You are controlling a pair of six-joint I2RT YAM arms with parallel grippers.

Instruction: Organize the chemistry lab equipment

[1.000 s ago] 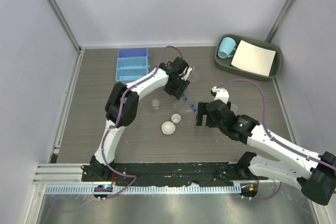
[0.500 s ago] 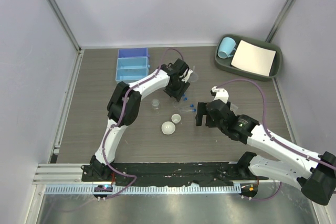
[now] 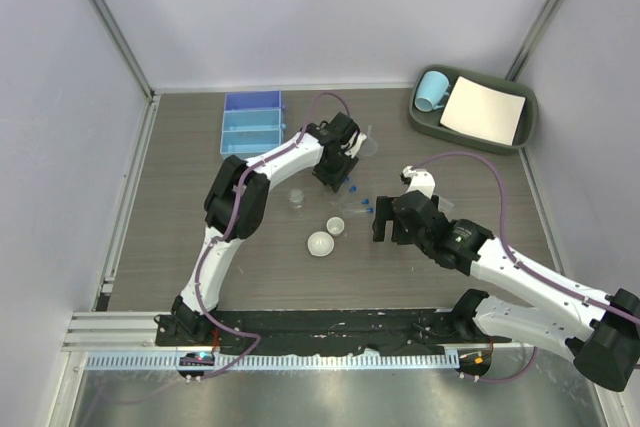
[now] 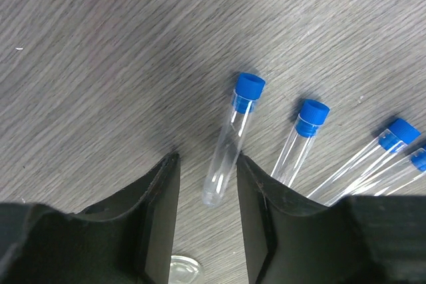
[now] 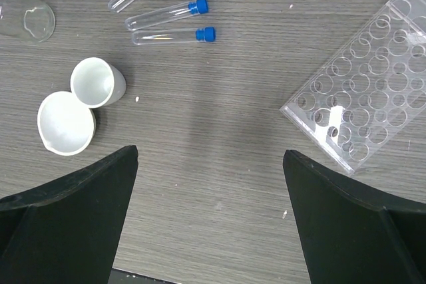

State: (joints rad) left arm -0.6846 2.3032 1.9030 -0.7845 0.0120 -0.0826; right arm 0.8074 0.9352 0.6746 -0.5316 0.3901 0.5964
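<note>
Several blue-capped clear tubes lie on the table. My left gripper (image 4: 207,159) is open and low over them (image 3: 335,177), its fingers either side of the closed end of one tube (image 4: 229,141), with a gap on both sides. Three more tubes (image 4: 299,138) (image 4: 373,157) lie to its right. My right gripper (image 5: 210,153) is open and empty above bare table (image 3: 385,219). Two white round dishes (image 5: 65,123) (image 5: 98,82) sit touching. The clear tube rack (image 5: 363,98) lies at the right. A small clear beaker (image 3: 297,198) stands left of the dishes.
A blue divided tray (image 3: 250,122) stands at the back left. A green tray (image 3: 525,125) at the back right holds the light-blue mug (image 3: 431,90) and white paper (image 3: 485,109). A clear funnel-like piece (image 3: 368,144) lies beside my left wrist.
My left gripper has shifted slightly toward the tubes. The right arm has not moved.
</note>
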